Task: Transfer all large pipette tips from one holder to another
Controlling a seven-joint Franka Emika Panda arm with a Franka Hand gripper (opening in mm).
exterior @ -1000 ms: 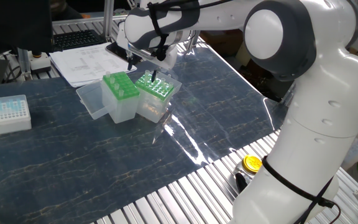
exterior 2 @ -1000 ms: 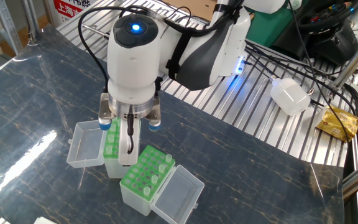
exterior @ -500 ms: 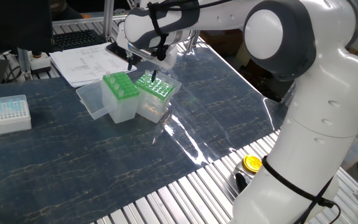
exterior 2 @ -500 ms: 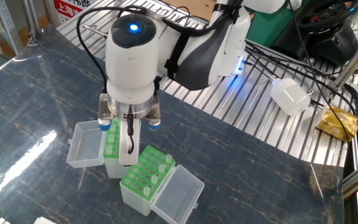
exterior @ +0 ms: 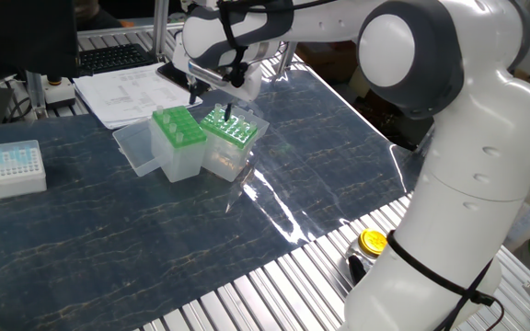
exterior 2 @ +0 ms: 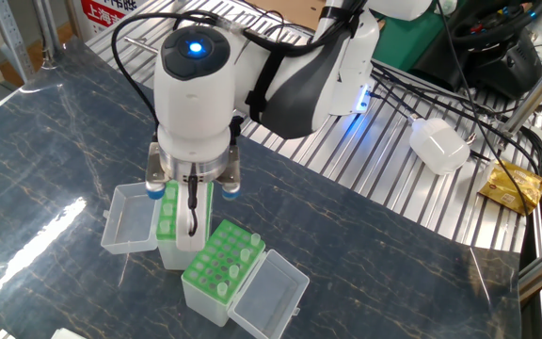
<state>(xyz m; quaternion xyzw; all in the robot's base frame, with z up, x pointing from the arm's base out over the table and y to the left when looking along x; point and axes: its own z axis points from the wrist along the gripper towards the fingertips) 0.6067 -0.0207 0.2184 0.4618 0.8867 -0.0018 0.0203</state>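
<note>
the robot's two-finger gripper hangs pointing straight down over the two green-topped clear plastic tip holders. take the nearer green rack with the open clear lid as the landmark: in the other fixed view the gripper is just behind it, over the edge of the second green rack that sits touching it. the large clear pipette tips stand upright in the landmark rack's holes, on the side by its lid, so they lie down and forward from the fingertips. their long way is up and down, the same as the fingers. the fingers are wide open with nothing between them. a small white box with short bluish tips sits well apart from the landmark.
</note>
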